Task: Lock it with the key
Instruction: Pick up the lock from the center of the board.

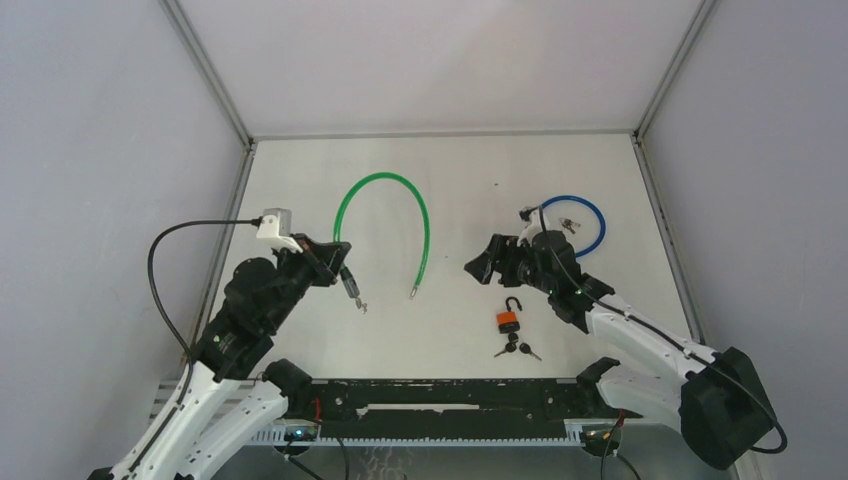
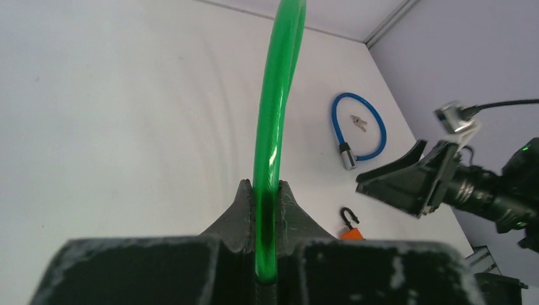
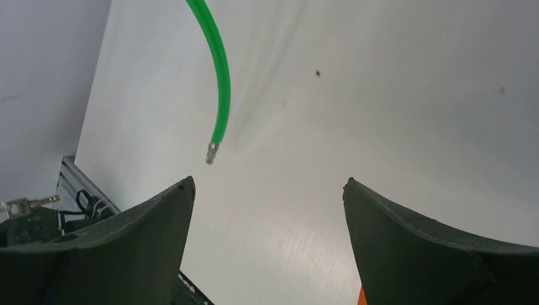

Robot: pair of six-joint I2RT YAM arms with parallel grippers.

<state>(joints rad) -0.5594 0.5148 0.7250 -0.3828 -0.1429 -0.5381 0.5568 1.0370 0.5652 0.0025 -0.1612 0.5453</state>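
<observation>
A green cable lock arches over the table. Its black barrel end, with a small key at it, hangs just below my left gripper. The left gripper is shut on the green cable near that end. The cable's bare metal tip lies free, also seen in the right wrist view. My right gripper is open and empty, to the right of the tip, above the table.
An orange padlock with its shackle open lies by the right gripper, black-headed keys just in front of it. A blue cable lock with a small key inside its loop lies at the right. Walls enclose the table.
</observation>
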